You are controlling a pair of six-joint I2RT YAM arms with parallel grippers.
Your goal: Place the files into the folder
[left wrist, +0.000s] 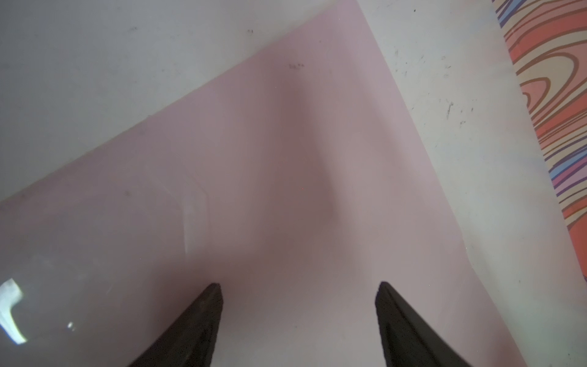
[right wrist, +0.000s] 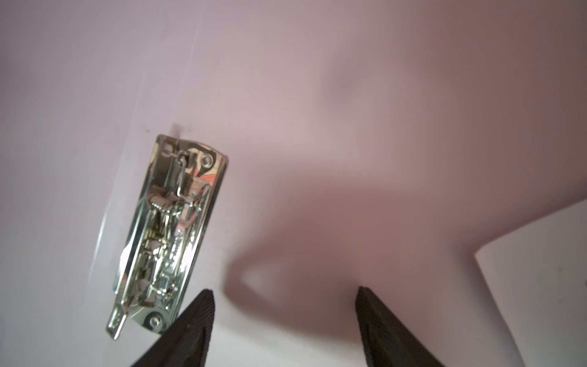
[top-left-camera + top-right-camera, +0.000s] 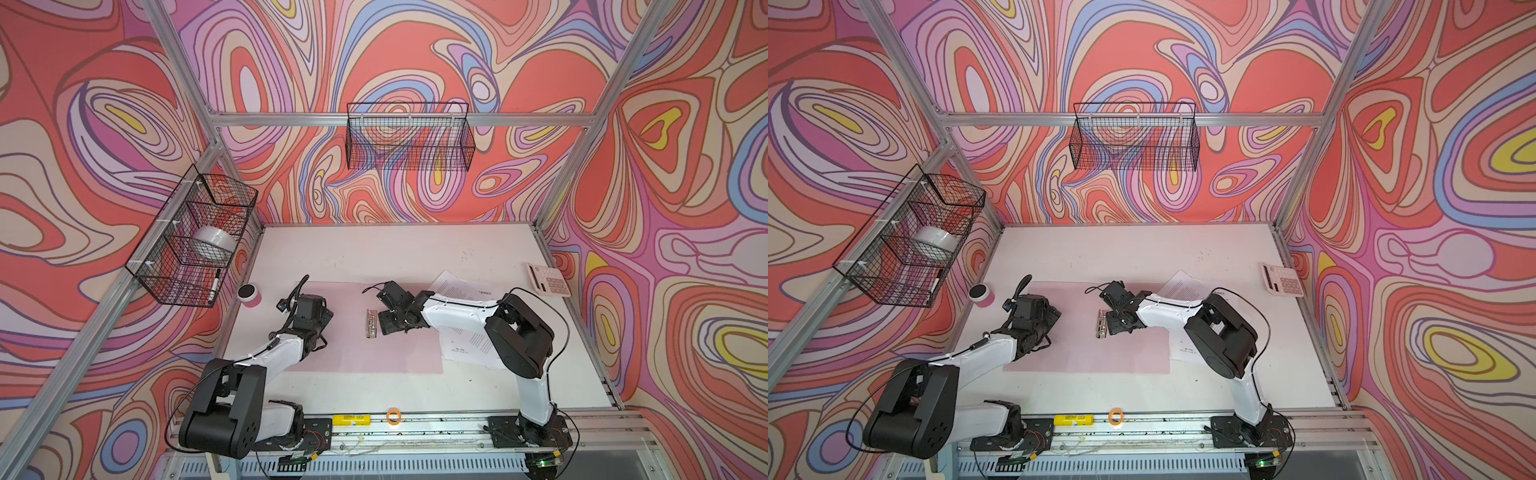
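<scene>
The pale-pink folder (image 3: 353, 349) (image 3: 1084, 353) lies open and flat in the middle of the table. Its metal clip (image 3: 372, 322) (image 2: 171, 228) runs along the spine. The files (image 3: 455, 286) (image 3: 1183, 284), white sheets with black text, lie spread beside the folder's right edge, partly hidden under my right arm. One sheet's corner (image 2: 540, 286) overlaps the pink. My left gripper (image 3: 316, 318) (image 1: 298, 286) hangs open over the folder's left half with nothing between its fingers. My right gripper (image 3: 388, 322) (image 2: 284, 290) is open just to the right of the clip, holding nothing.
A pinkish-white calculator (image 3: 548, 279) lies at the table's right edge. A pink cup with a black lid (image 3: 249, 295) stands at the left. Wire baskets hang on the left wall (image 3: 195, 241) and back wall (image 3: 409, 137). An orange ring (image 3: 394, 416) and a yellow block (image 3: 351, 419) sit on the front rail.
</scene>
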